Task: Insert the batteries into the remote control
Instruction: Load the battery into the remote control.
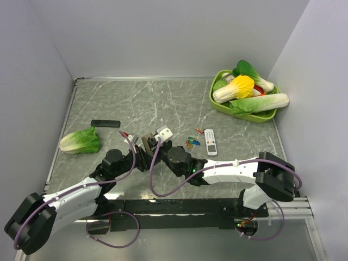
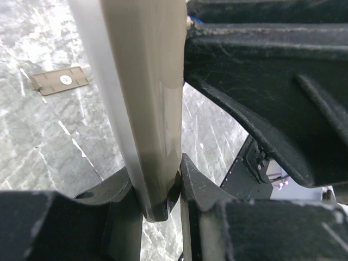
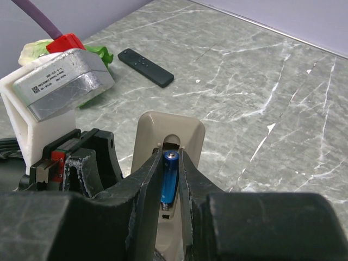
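Remote control (image 2: 147, 109) clamped in left gripper (image 2: 156, 179); right gripper (image 3: 170, 163) flanks 1 battery (image 3: 169, 182), grip unclear.

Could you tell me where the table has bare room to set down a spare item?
The far middle is bare, between the black bar and the green tray. So is the patch right of the white remote. The centre is crowded: the left gripper and right gripper meet at the remote control beside the batteries.

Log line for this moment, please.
left gripper: shut on remote control | right gripper: flanks blue battery partly in remote control, grip unclear | spare batteries: loose beside white remote
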You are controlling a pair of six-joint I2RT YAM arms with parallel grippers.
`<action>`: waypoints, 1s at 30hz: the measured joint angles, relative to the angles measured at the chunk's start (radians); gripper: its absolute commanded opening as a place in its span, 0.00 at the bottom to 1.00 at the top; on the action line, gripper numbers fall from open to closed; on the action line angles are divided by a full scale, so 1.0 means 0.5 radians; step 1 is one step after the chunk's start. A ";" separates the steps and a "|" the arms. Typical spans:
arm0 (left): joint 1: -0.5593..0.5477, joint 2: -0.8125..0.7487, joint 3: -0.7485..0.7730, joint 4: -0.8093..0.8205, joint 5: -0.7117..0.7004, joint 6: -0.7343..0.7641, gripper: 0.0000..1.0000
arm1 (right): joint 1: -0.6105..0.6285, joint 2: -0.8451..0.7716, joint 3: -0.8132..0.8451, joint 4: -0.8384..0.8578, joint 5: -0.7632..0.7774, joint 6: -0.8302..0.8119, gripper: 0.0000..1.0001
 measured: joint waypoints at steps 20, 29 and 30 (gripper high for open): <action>0.005 0.127 0.044 0.066 0.049 -0.044 0.04 | -0.016 0.000 0.000 -0.003 0.034 -0.017 0.34; 0.005 0.184 0.055 0.111 0.064 -0.053 0.04 | -0.021 -0.001 -0.001 -0.011 0.053 -0.037 0.35; 0.005 0.198 0.055 0.127 0.069 -0.057 0.04 | -0.021 -0.001 0.000 -0.014 0.053 -0.040 0.35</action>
